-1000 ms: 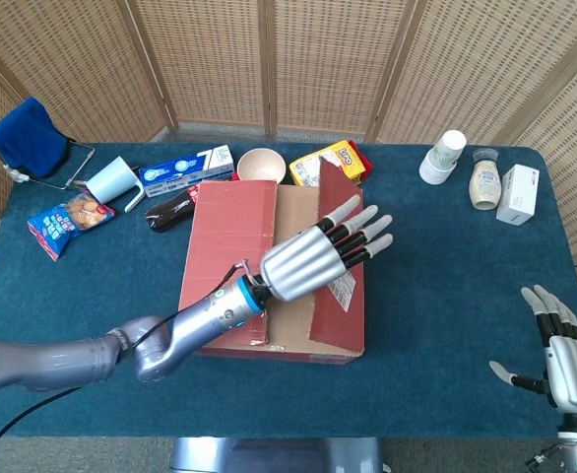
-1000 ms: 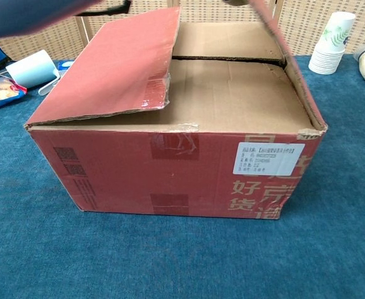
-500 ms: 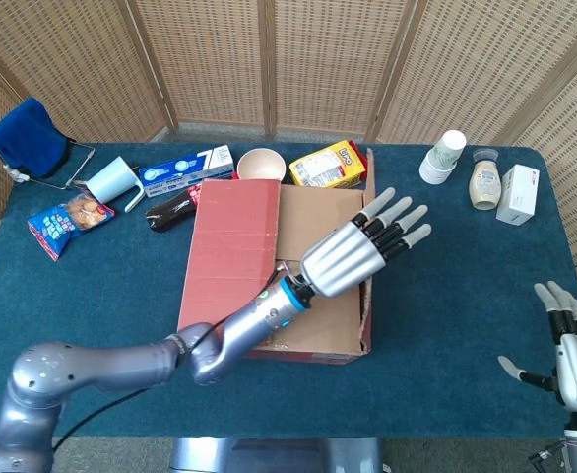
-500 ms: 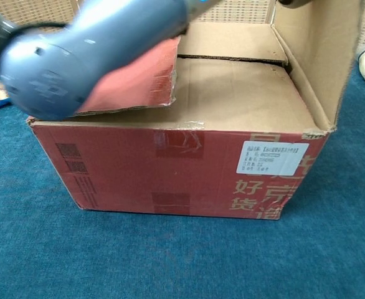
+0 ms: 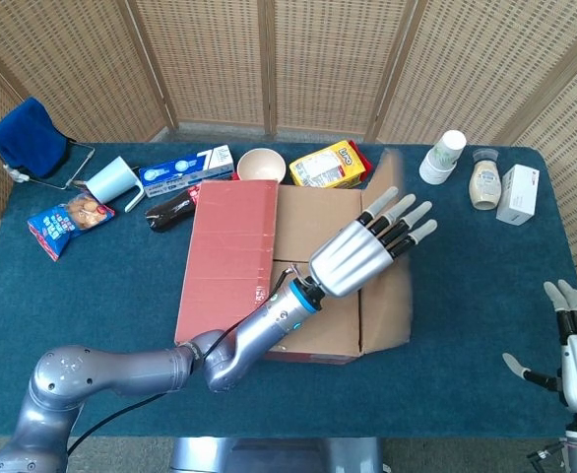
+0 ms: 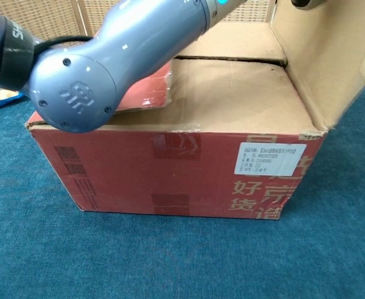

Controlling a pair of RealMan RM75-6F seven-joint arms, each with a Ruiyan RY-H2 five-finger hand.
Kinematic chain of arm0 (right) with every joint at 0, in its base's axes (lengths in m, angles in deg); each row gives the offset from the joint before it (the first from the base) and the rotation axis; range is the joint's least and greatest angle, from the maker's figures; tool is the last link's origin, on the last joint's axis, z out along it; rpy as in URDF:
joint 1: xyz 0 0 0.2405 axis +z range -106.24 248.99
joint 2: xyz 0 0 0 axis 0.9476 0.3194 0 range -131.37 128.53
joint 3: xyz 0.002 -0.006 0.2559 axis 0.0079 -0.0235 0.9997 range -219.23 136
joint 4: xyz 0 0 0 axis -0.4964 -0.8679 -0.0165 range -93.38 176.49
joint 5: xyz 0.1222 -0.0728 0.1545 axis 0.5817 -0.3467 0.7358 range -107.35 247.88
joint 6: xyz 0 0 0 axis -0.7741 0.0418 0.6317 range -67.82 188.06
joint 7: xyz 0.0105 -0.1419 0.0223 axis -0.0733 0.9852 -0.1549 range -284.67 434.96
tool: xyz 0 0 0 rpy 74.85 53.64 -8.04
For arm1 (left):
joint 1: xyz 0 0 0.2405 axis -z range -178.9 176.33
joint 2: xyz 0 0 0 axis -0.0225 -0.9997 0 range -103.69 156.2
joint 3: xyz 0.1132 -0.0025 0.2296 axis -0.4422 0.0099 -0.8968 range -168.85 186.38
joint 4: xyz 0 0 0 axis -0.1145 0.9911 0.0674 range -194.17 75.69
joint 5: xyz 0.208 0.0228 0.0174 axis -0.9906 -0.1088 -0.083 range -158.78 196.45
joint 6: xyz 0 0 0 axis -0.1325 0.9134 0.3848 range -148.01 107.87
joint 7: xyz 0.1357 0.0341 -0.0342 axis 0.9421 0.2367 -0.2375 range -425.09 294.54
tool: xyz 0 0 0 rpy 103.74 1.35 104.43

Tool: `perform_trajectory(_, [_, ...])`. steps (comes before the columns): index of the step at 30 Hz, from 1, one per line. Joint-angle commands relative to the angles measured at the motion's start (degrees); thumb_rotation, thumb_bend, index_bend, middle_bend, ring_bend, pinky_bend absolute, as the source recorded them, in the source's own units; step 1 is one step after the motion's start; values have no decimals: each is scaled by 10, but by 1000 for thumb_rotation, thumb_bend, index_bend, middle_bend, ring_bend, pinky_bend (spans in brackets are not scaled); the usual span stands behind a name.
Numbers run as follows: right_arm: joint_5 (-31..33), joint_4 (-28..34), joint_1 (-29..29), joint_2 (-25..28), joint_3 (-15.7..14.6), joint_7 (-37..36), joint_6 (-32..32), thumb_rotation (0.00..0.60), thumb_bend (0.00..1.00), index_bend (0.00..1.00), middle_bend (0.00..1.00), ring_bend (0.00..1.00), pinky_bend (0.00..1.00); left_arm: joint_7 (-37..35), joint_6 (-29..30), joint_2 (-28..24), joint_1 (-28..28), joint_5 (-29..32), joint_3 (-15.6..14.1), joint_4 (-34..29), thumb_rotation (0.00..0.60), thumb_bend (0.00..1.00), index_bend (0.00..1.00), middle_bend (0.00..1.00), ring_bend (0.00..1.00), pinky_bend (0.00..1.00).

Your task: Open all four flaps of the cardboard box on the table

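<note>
The red cardboard box (image 5: 269,296) stands mid-table. Its left outer flap (image 5: 227,251) lies flat on top, red side up. The right outer flap (image 5: 388,286) is folded outward, brown inside showing; in the chest view this flap (image 6: 319,56) leans away to the right. Two brown inner flaps (image 5: 313,222) lie closed, also seen as inner flaps (image 6: 232,93) from the front. My left hand (image 5: 365,251) is over the box's right part, fingers straight and spread, holding nothing. Its arm (image 6: 108,56) crosses the box top. My right hand (image 5: 576,345) hangs open at the lower right, away from the box.
Behind the box are a bowl (image 5: 261,164), a yellow snack packet (image 5: 328,163), a blue carton (image 5: 185,168) and a dark packet (image 5: 170,212). A cup (image 5: 111,180), a snack bag (image 5: 67,222) and a blue cloth (image 5: 28,133) lie left. Paper cups (image 5: 442,156), a bottle (image 5: 483,182) and a white box (image 5: 517,193) stand right.
The right outer flap went from leaning inward, through upright, to folded outward on the right. My left hand followed it rightward. The right hand drifted slightly right.
</note>
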Motion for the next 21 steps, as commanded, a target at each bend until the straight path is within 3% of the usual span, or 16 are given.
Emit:
perform_trajectory(1, [0,2,1,1,1,0,1,600,90,0,0,0,0,9,6,-13,0,3,6,-17,600,0,5,0,0,94])
perform_trajectory(13, [3,8,5,6,4,-2,8,600,88,0,0,0,0,27,11,-36,6,10,8,-53,600,0,5,0,0,95])
perform_trajectory(21, [-9,4,-1,6,-3,-12,3,600,89,0,0,0,0,48,35,-99,-23,0,2,-122,600,0,5,0,0,97])
